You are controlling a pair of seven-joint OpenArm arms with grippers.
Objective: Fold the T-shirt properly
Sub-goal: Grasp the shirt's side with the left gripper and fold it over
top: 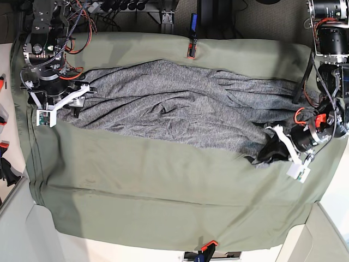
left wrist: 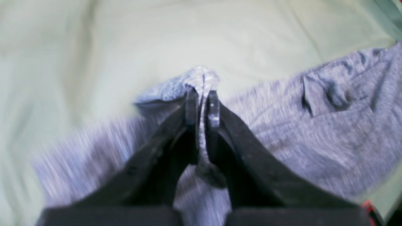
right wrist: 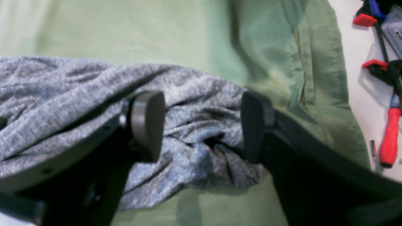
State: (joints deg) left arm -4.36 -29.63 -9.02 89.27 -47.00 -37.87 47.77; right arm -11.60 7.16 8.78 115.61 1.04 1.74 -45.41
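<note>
Base, left wrist and right wrist views, 1 moment. The T-shirt [top: 180, 109] lies rumpled across the far half of the table [top: 163, 191], on the green cloth [top: 136, 185], spanning from 1 arm to the other. My left gripper [left wrist: 203, 108] is pressed together on a thin ridge of the T-shirt's grey knit; the cloth runs up between its 2 pads [left wrist: 213, 110] and pokes out beyond them. My right gripper [right wrist: 202, 125] stands spread, a bunched end of the T-shirt lying well below its pads [right wrist: 147, 122], not clamped.

Step in hand, as I judge it: pulling one end out to spread the garment flat. To do it well I would keep the left gripper on the thin ridge alone, not on a thick wad, and keep clear of the green cloth beneath so it does not lift too. The held end should then move evenly, since the knit looks soft and will sag and twist.

Containers: none in view. Red-handled tools [right wrist: 389, 138] lie off the cloth at the table's edge.
</note>
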